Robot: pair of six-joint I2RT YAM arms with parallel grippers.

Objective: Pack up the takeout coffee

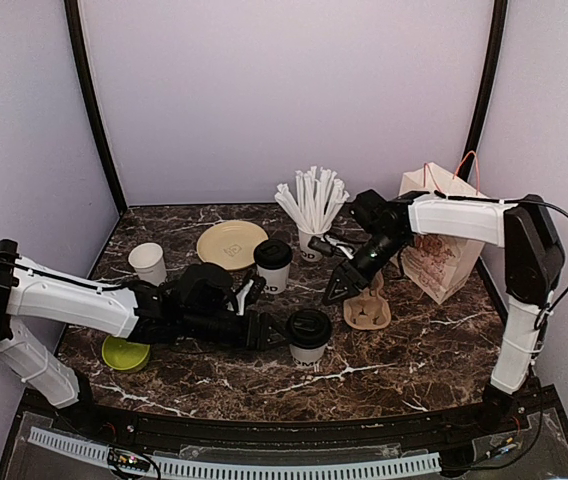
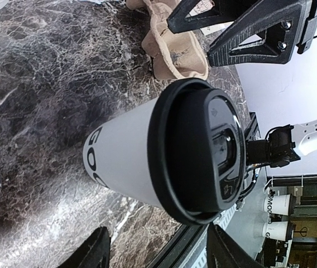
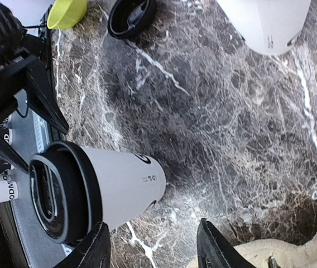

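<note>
One tabletop (image 1: 404, 350) of dark brown marble pattern with white veining carries all items. Pale lilac walls (image 1: 284, 90) enclose it on three sides, with two black posts (image 1: 92, 100) rising at the rear corners.

Item count:
- Two takeout coffees, each a white cup with a black lid. The near coffee cup (image 1: 309, 338) stands upright at centre front. The far coffee cup (image 1: 273, 266) stands upright behind it, just beside the plate.
- One lidless cup (image 1: 147, 262), rear left.
- One straw cup (image 1: 311, 243), holding a fan of white wrapped straws, rear centre.
- One tan plate (image 1: 231, 244).
- One green dish (image 1: 126, 353), front left, partly under the left arm.
- One pulp cup carrier (image 1: 367, 310), right of the near coffee cup and apart from it. No cup sits in it.
- One paper bag (image 1: 442, 250) with orange handles, rear right.

Gripper status:
- The left gripper (image 1: 276, 331) lies level with the near coffee cup. Its fingers stand spread. The left wrist view shows the cup ahead of the fingertips, not clamped.
- The right gripper (image 1: 337, 292) hangs above the table at the carrier's left edge, fingers apart, holding nothing.
</note>
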